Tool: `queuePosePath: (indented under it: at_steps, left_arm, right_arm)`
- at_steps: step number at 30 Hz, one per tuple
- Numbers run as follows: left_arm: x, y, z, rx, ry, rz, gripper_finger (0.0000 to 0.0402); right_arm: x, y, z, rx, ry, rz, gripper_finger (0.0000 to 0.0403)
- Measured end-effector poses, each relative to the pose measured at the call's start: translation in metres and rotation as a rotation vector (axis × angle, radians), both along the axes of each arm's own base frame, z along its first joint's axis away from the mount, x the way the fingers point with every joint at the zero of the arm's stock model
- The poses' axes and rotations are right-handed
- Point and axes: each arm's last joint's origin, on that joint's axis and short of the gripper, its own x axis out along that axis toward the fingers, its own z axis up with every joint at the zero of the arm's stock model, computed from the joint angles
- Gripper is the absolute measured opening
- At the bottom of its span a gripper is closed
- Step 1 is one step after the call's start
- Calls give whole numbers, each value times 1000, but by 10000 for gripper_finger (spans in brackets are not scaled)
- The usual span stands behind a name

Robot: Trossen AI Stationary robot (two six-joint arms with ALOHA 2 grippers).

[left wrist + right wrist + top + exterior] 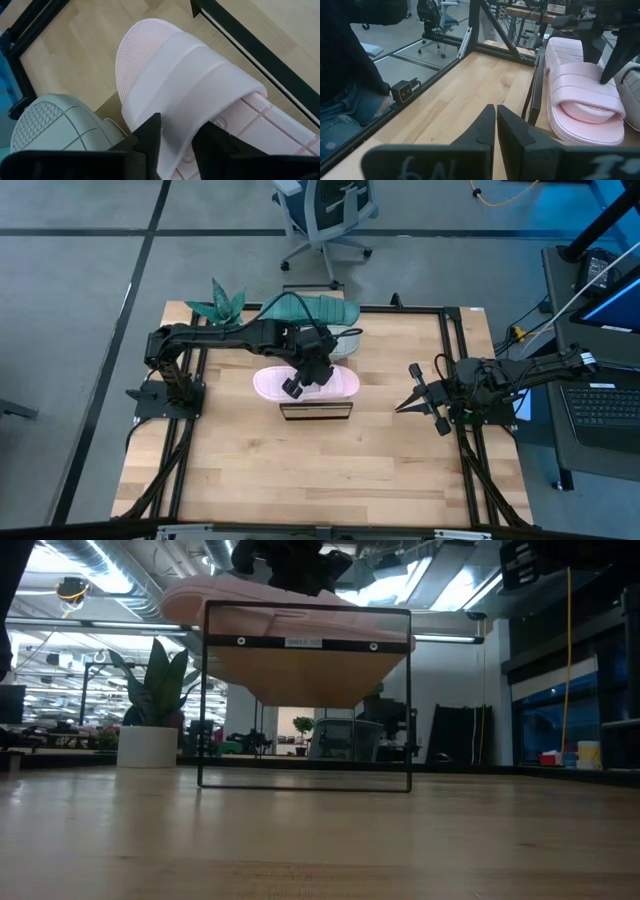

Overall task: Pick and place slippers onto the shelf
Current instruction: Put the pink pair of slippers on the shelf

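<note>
The pale pink slipper (340,383) lies sole down on the light-wood shelf (316,410), which the low view shows as a raised platform (305,675) in a dark frame. My left gripper (177,145) is above the slipper, shut on its strap. The light grey slipper (347,341) and the teal green slipper (310,308) lie on the shelf behind the pink one, near the far edge. My right gripper (404,406) is shut and empty, right of the shelf, well above the table. My left gripper pinches the pink slipper's wide strap (175,120) between its two fingers (149,136), which come down from above and stand on either side of the strap's edge. The slipper lies flat, its sole on the shelf top (585,90).
A potted plant (220,304) stands at the table's far left corner. A dark frame (452,360) runs around the tabletop. Bare wood shows between the shelf and the near edge (320,480). An office chair (325,215) stands beyond the table.
</note>
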Motion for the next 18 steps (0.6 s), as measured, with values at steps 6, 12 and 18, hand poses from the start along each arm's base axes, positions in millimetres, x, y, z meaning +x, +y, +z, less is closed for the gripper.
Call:
queuePosePath:
  at_steps: [6,12,18]
  left_arm:
    - [0,1,1,38,1,20,173]
    - [0,1,1,50,-4,18,231]
    - [0,1,1,88,3,-46,237]
  right_arm:
    - [0,0,0,-2,-1,0,21]
    - [0,0,0,-3,3,0,21]
    - [0,0,-1,-2,4,0,21]
